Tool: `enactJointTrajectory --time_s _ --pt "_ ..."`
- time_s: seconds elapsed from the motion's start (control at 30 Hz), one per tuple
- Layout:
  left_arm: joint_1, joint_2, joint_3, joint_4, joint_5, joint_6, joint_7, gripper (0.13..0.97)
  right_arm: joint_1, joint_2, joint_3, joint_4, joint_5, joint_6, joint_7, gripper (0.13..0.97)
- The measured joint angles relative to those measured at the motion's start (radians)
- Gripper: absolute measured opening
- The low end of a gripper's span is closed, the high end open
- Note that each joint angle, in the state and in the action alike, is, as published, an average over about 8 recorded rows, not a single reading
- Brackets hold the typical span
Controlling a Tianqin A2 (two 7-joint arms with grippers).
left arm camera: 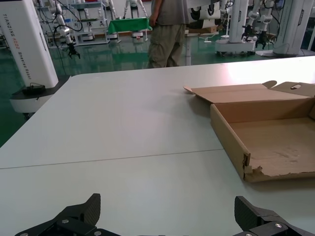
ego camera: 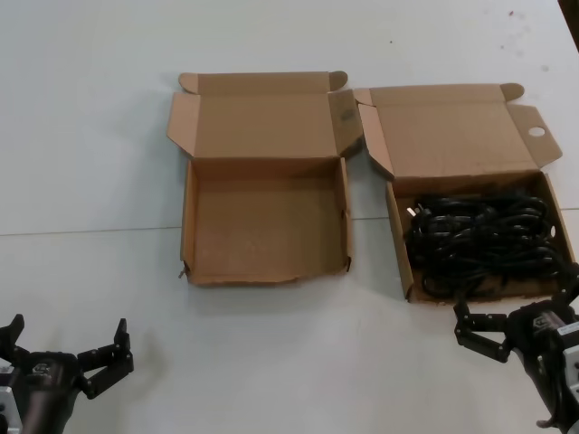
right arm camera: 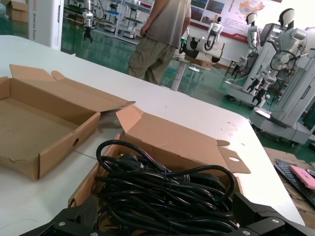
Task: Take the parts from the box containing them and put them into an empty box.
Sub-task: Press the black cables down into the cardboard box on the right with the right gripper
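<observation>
In the head view the right gripper (ego camera: 517,306) hung with its fingers spread at the near edge of the box with the holed flap (ego camera: 537,132), where the black cords (ego camera: 484,237) lay tangled, so a good pick probably meant dropping straight onto one bundle and closing around several loops. The left gripper (ego camera: 65,342), also spread and holding nothing, waited at the near left of the table (ego camera: 81,108), well apart from the empty box (ego camera: 265,271). The left wrist and head views both showed that box's ragged front corner (left arm camera: 252,169), while the right wrist view alone showed the cords (right arm camera: 162,194) heaped to the wall top, one loop arching above it.

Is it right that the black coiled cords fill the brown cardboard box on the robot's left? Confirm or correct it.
Not quite. The black coiled power cords fill the brown cardboard box with the round hole in its flap, on the robot's right; the head view shows it. The left cardboard box holds nothing.
</observation>
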Motion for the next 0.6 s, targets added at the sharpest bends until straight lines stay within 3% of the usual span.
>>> enactJointTrajectory --time_s 0.6 --pt "0.000 0.000 0.000 0.000 0.000 0.000 0.000 0.966 0.000 0.000 0.000 0.000 0.000 0.000 0.000 0.966"
